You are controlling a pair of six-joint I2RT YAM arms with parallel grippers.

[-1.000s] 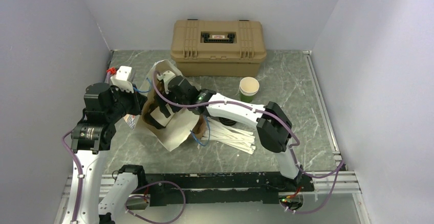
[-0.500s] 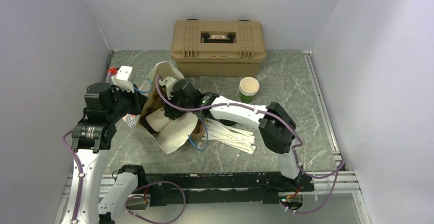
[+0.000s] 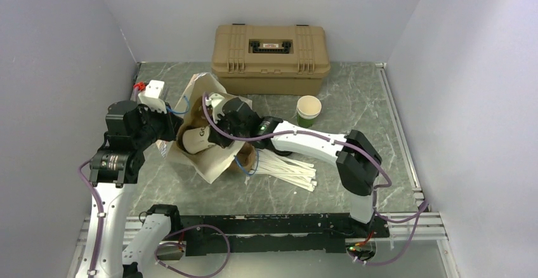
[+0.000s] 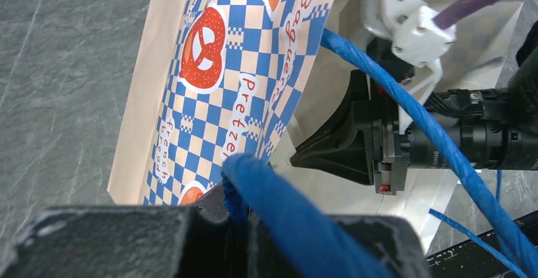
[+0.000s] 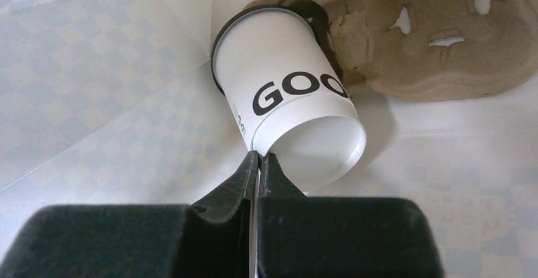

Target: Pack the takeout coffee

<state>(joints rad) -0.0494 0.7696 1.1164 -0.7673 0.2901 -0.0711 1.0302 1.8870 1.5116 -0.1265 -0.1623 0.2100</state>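
The takeout coffee (image 5: 279,81) lies on its side inside the paper bag (image 3: 216,160). Its black lid points away from me and its base faces my right gripper (image 5: 259,158). That gripper is shut, with the thin rim of the cup's base pinched between its tips. From above, the cup (image 3: 192,141) shows in the bag's mouth, with the right gripper (image 3: 216,138) reaching in from the right. My left gripper (image 3: 170,132) is shut on a blue handle of the bag. In the left wrist view the blue handle partly hides that gripper (image 4: 244,183) below the checkered bag (image 4: 209,68).
A pulp cup carrier (image 5: 431,43) lies in the bag beside the cup. A tan hard case (image 3: 271,59) stands at the back, with a green paper cup (image 3: 309,110) in front of it. White strips (image 3: 288,167) lie under the right arm.
The right gripper's jaws have closed from wide open. The right arm has drawn back toward the right, and the cup's lettering now shows in the bag's mouth. The left arm has barely moved.
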